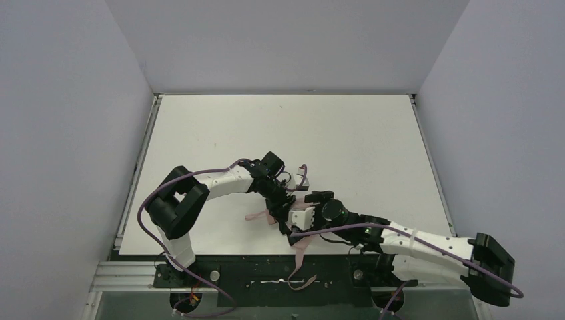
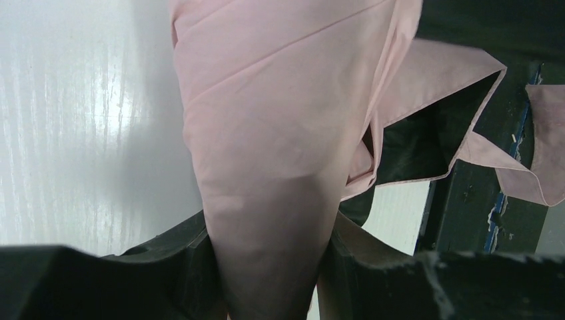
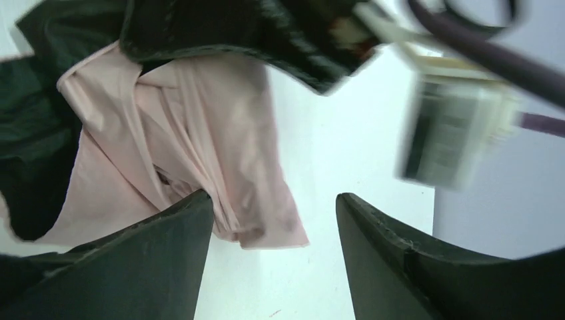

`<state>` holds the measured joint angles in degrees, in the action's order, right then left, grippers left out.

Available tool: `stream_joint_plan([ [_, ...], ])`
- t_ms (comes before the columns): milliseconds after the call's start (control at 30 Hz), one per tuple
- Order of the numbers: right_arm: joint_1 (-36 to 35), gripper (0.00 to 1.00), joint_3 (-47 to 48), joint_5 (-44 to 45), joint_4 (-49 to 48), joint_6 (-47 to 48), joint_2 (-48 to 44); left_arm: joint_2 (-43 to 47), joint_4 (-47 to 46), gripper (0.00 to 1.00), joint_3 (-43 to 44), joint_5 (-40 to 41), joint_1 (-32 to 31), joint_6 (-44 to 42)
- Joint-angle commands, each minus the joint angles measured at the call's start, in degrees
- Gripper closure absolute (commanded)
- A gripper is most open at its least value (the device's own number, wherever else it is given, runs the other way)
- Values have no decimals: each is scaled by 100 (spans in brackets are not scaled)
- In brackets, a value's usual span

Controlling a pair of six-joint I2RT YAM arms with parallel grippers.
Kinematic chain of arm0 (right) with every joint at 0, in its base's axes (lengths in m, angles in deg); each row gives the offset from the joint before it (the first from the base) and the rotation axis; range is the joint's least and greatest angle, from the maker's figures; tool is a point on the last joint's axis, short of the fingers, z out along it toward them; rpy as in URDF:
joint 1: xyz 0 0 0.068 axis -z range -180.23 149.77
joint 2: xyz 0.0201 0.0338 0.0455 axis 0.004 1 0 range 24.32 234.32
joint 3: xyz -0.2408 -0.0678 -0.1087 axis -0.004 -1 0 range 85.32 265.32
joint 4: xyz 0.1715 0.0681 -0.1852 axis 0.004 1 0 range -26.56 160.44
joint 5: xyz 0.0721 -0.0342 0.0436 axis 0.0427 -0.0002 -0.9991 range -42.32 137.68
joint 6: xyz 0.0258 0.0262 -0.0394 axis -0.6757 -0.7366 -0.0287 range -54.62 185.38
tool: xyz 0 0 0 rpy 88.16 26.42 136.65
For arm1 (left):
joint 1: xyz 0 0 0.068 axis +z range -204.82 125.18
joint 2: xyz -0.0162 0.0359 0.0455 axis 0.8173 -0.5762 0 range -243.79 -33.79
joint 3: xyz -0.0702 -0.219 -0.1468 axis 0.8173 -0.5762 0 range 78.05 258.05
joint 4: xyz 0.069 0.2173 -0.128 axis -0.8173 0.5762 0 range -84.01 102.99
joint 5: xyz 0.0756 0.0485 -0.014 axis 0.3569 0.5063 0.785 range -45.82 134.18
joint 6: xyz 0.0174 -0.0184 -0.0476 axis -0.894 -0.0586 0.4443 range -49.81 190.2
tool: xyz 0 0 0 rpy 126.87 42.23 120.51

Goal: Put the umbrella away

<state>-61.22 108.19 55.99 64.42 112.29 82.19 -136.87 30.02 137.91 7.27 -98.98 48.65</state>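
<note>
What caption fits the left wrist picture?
Left gripper pinching the pink umbrella, white table behind.

Soft, even light fills the top view; the white table (image 1: pixel 373 147) is bright and the shadows on it are faint. Left wrist view: streaky glare on the table at left, the umbrella (image 2: pixel 266 133) darker toward the near edge. Right wrist view: a white box (image 3: pixel 453 127) and cable (image 3: pixel 480 57) at upper right are smeared by blur.

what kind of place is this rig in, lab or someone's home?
Likely a lab test cell: a white table boxed in by plain pale walls, left arm and right arm mounted on a metal frame at its near edge, a pink umbrella between them.
</note>
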Motion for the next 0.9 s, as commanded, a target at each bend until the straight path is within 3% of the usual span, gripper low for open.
stream_joint_plan([
  [0, -85, 32, 618, 9, 551, -1233, -1159, 46, 249, 100, 171, 239, 62, -119],
  [167, -93, 30, 1116, 624, 1176, -3717, -1732, 103, 179, 100, 276, 417, 274, 58],
  [333, -81, 34, 1803, 1393, 2457, -7110, -1519, 103, -24, 100, 307, 826, 415, 408],
  [467, -91, 32, 2035, 1451, 3323, -8860, -1170, -57, 22, 100, 469, 1195, 591, 754],
  [567, -97, 32, 1882, 1334, 3495, -9559, -911, -161, 86, 100, 645, 1428, 680, 969],
  [867, -195, 33, 1358, 569, 2470, -10055, 256, -326, 322, 100, 918, 1983, 821, 1201],
])
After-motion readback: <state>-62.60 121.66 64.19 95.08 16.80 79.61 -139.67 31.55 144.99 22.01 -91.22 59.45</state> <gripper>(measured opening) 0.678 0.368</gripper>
